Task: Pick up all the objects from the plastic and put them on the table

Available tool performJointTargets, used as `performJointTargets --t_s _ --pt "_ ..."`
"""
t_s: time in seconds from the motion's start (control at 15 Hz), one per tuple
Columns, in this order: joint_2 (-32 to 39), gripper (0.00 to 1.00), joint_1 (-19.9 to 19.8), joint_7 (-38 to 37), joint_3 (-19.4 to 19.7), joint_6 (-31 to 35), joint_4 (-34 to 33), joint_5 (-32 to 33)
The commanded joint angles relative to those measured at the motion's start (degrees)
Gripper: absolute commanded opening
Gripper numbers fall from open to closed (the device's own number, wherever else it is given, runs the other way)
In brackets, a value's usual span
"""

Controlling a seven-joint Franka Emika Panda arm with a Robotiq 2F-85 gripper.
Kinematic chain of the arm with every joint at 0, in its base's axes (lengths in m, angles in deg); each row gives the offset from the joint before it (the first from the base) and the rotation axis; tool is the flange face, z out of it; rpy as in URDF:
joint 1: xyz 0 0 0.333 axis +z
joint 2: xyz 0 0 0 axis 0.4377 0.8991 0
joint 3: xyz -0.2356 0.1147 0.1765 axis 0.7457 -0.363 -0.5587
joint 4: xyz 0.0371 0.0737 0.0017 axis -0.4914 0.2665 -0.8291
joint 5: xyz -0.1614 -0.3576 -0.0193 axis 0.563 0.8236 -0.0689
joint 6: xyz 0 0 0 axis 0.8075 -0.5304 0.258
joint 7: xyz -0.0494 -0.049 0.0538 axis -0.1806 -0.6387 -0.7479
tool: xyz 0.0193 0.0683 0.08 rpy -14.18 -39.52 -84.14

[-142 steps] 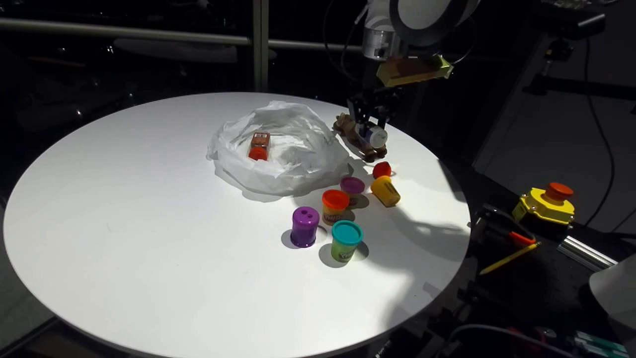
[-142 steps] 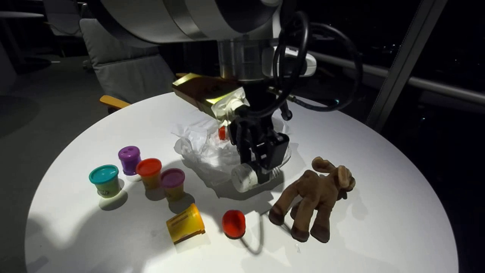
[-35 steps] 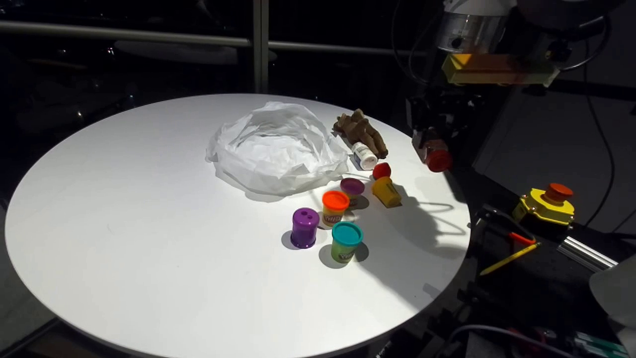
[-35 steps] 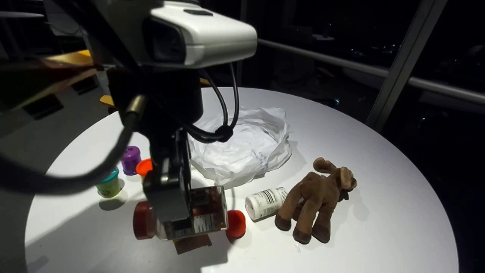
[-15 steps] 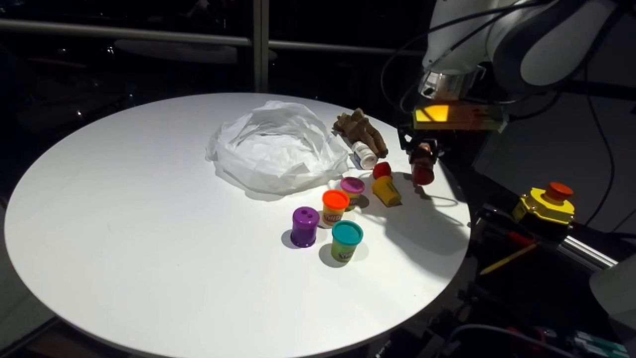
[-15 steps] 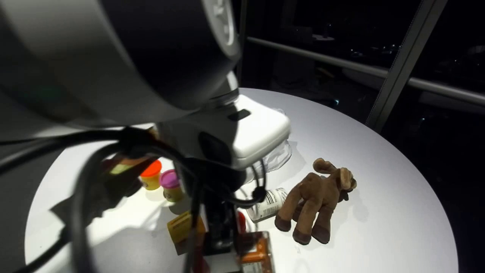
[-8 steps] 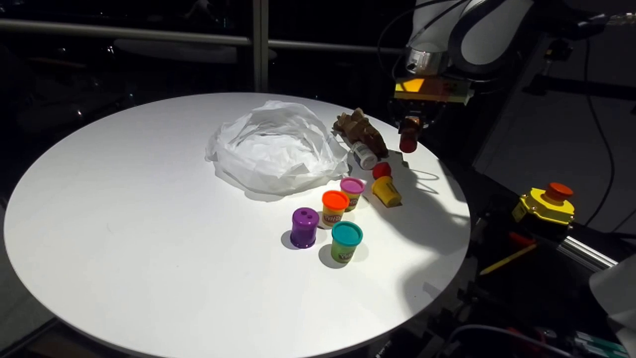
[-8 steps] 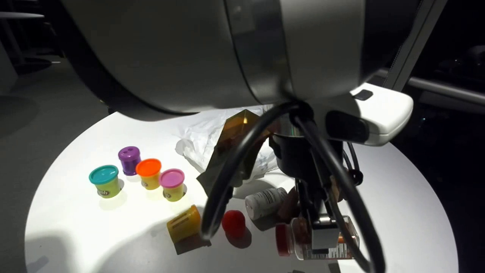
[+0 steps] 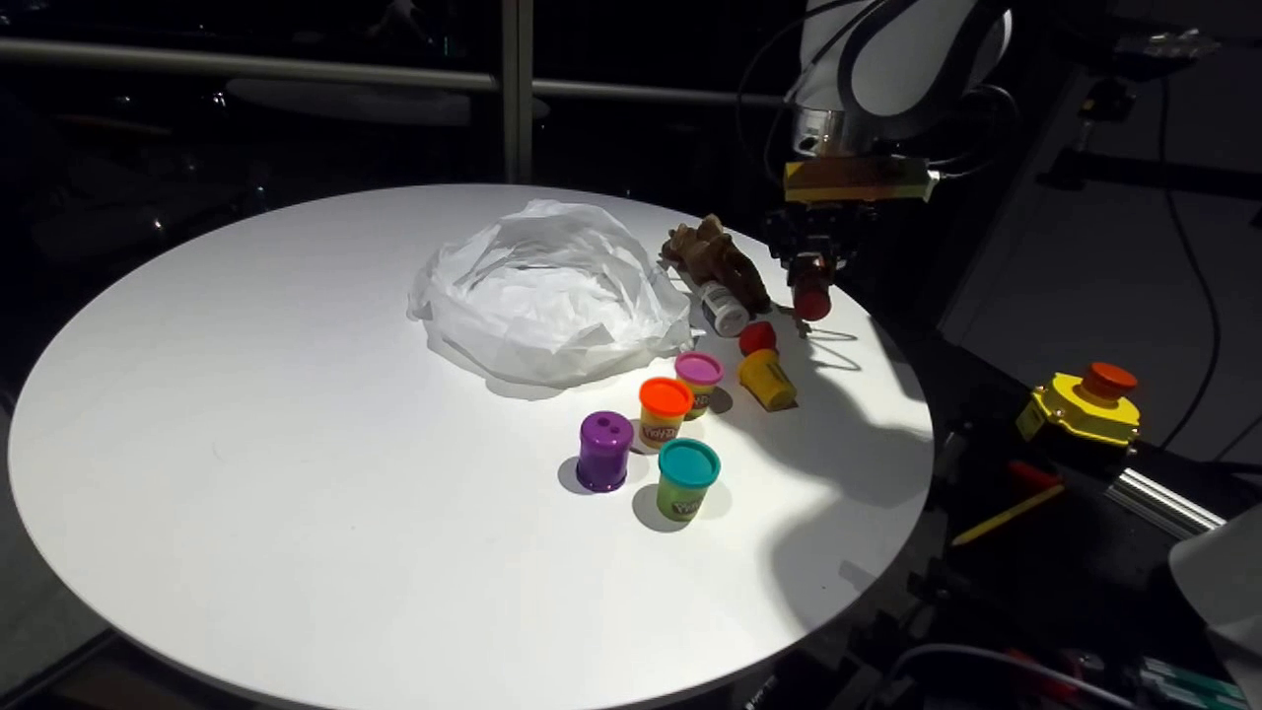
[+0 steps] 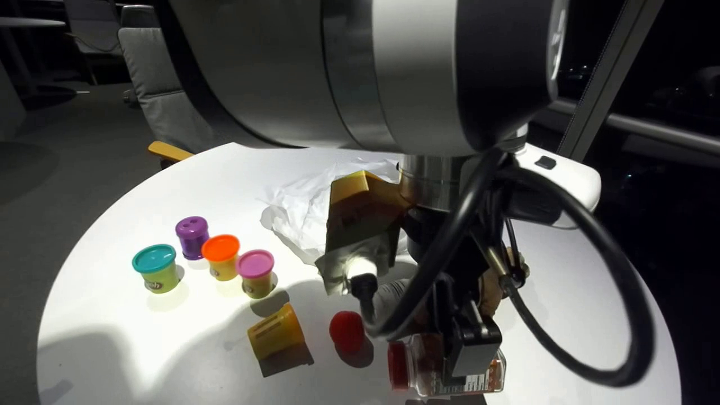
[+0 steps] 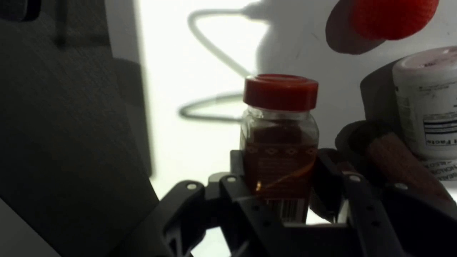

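Setting down the red-capped jar [image 11: 280, 139] on the tabletop [image 9: 345, 513] is judged to be the step in hand. The jar is clamped at both flanks by the tool [image 11: 280, 167], held on its side with the cap pointing to 12 o'clock in the wrist view; whether the tabletop is touched cannot be told. It is best lowered slowly and level, and released only once its flank is fully borne. The jaws should be parted gently, as a brown leg [image 11: 403, 160] is seen near them toward 3 o'clock, and the tabletop's edge is found at 9 o'clock.

Outward from the jar, in the same view, one white bottle [image 11: 430, 110] is seen between 2 and 3 o'clock and one red roundish piece [image 11: 394, 18] at 1 o'clock. With the plastic [image 9: 552, 360], one in number, taken as the dial's centre in an exterior view, one brown plush animal [image 9: 712, 254] is found between 2 and 3 o'clock and one tipped yellow tub [image 9: 766, 382] near 4. Three lidded pots are counted upright: the pink-lidded pot [image 9: 699, 380] at 4 o'clock, the orange-lidded pot [image 9: 664, 412] between 4 and 5, the teal-lidded pot [image 9: 687, 481] near 5. One purple pot [image 9: 603, 452] is stood between 5 and 6.
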Motion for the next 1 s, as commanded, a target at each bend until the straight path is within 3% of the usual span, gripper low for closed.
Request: performJointTargets --t_s 0.0,0.47,0.53,0.67,0.73,0.8,0.93 --pt "0.28 0.24 1.84 5.21 1.29 -4.35 -2.69 -3.52" --pt "0.67 0.24 3.87 3.91 3.51 -9.63 -4.95 -1.28" --pt "5.19 0.24 4.38 2.45 3.0 -5.03 -4.47 -1.02" --pt "6.99 0.24 4.79 3.64 2.76 -5.11 -5.22 -1.67" --pt "8.06 0.74 5.23 4.6 2.85 -4.88 -5.36 -1.54" --pt "9.31 0.75 5.7 4.77 2.86 -3.98 -5.39 -1.99" --pt "11.53 0.88 6.6 5.12 3.15 -2.82 -6.07 -2.45"
